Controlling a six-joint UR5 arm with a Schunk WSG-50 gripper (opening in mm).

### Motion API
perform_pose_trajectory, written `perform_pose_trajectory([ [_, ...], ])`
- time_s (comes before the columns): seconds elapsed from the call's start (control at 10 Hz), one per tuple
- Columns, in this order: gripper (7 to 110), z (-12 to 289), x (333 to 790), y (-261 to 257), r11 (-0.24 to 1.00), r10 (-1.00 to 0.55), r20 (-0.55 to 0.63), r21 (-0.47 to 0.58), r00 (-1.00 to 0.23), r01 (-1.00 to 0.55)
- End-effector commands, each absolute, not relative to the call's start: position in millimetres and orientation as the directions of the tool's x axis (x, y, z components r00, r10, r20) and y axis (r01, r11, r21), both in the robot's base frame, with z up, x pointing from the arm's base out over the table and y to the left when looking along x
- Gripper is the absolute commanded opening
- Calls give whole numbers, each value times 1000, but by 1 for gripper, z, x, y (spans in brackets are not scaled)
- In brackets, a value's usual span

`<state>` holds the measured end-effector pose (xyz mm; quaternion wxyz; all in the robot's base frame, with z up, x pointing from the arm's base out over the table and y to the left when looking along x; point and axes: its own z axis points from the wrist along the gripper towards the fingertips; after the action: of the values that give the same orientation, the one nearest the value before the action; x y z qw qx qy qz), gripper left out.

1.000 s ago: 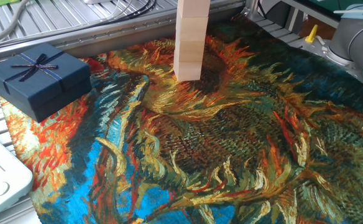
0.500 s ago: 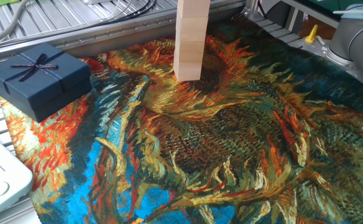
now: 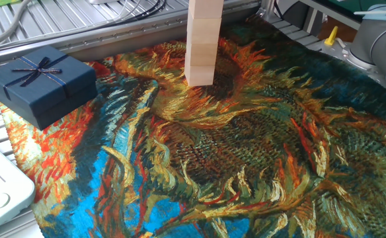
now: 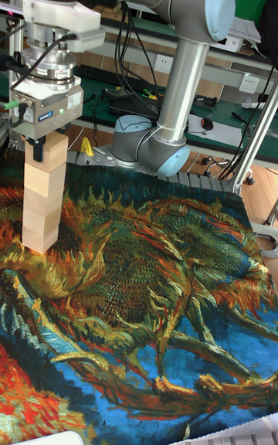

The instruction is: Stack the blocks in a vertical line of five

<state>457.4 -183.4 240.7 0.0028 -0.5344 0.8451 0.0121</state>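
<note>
Claw (image 4: 38,153) seemingly grips top of blocks (image 4: 43,205).

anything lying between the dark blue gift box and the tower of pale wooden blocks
Nothing: only bare painted cloth separates the dark blue ribboned gift box from the pale beige wooden block tower, per the fixed view.

I saw matt pale wooden blocks (image 3: 200,46), a woven printed cloth (image 3: 246,152), and ribbed metal table (image 3: 80,26).
</note>
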Motion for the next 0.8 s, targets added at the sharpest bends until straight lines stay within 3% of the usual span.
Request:
perform_pose_trajectory([
  [0.0,22,242,460,-181,431,-902,-32,12,-431,-902],
  [0.1,44,242,460,-181,431,-902,-33,13,-431,-902],
  [0.7,44,241,466,-182,436,-900,-38,-8,-435,-900],
])
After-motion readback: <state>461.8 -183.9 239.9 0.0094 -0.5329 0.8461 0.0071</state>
